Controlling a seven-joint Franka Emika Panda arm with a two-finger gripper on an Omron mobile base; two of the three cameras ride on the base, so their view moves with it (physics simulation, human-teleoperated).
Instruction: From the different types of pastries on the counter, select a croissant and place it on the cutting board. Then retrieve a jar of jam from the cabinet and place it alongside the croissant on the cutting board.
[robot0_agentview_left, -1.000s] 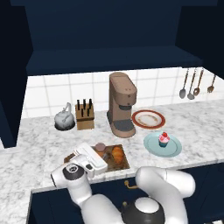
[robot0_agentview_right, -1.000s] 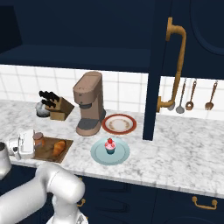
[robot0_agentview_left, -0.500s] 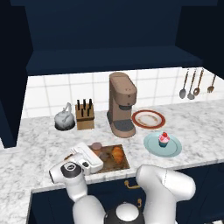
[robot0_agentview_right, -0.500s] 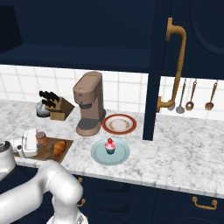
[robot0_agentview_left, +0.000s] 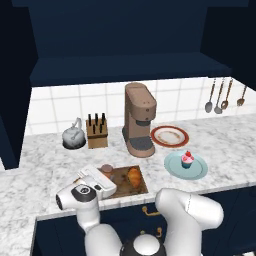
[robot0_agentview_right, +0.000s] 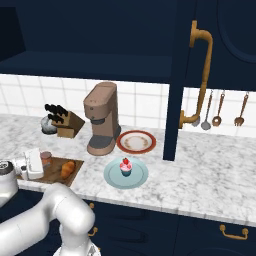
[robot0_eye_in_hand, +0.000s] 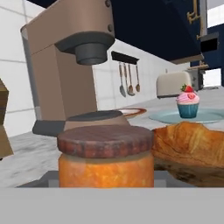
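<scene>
The cutting board (robot0_agentview_left: 122, 179) lies at the front edge of the worktop (robot0_agentview_left: 45, 175), in the lower middle of the left base view and at the lower left of the right base view. The croissant (robot0_agentview_left: 133, 176) rests on the right half of the board. The jar of jam (robot0_agentview_left: 106, 170) stands upright at the board's left end, near the croissant but not touching it. In the hand view the jar (robot0_eye_in_hand: 105, 161) sits dead centre at the bottom, its dark lid on top, with the croissant (robot0_eye_in_hand: 190, 143) just to its right.

The gripper (robot0_agentview_left: 98, 176) reaches in low from the left, right at the jar. Its white hand hides the fingers, so I cannot tell whether they are clamped on the jar or spread apart.

Behind the board stands a brown coffee machine (robot0_agentview_left: 139, 120) in the middle of the worktop. To its right lie a red-rimmed plate (robot0_agentview_left: 170, 135) and, nearer the front, a pale blue plate (robot0_agentview_left: 175, 169) carrying the pink cupcake (robot0_agentview_left: 187, 159) with its strawberry. To the machine's left are a knife block (robot0_agentview_left: 97, 132) and a grey kettle (robot0_agentview_left: 73, 137). Ladles and spoons (robot0_agentview_left: 223, 95) hang on the tiled wall at the upper right. The dark navy cabinet (robot0_agentview_left: 120, 35) spans the top of the left base view.
</scene>
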